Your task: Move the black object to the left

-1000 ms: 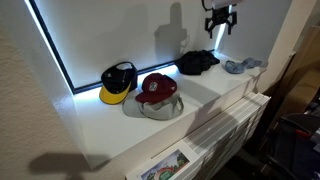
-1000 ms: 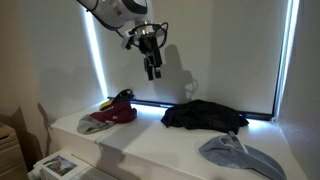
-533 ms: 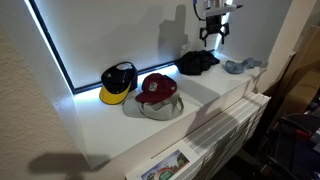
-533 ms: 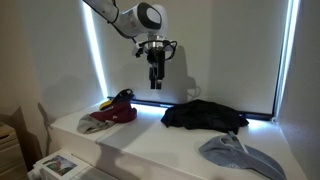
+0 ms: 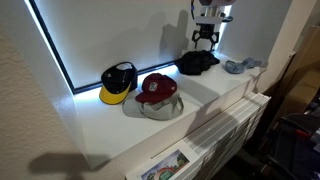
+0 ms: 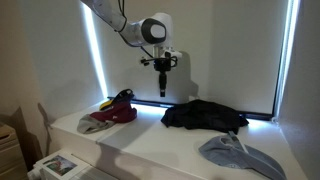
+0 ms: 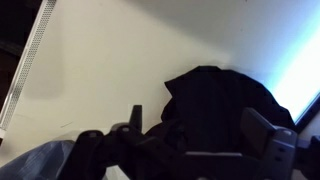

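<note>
The black object is a crumpled black garment [image 5: 197,62] lying on the white shelf against the lit window; it also shows in an exterior view [image 6: 203,115] and in the wrist view [image 7: 215,100]. My gripper [image 5: 203,42] hangs in the air just above the garment, fingers pointing down. In an exterior view [image 6: 163,88] it is above the garment's left end. In the wrist view the two fingers [image 7: 200,125] stand apart with the garment below them and nothing between them.
On the shelf [image 5: 100,130] are a black-and-yellow cap [image 5: 118,82], a red cap [image 5: 157,90] and two grey caps [image 5: 243,65]. The caps [image 6: 110,112] flank the garment. Papers [image 5: 160,168] lie below the shelf's front edge.
My gripper has come down and moved sideways from high over the shelf to just above the black garment. Nothing on the shelf has moved.
</note>
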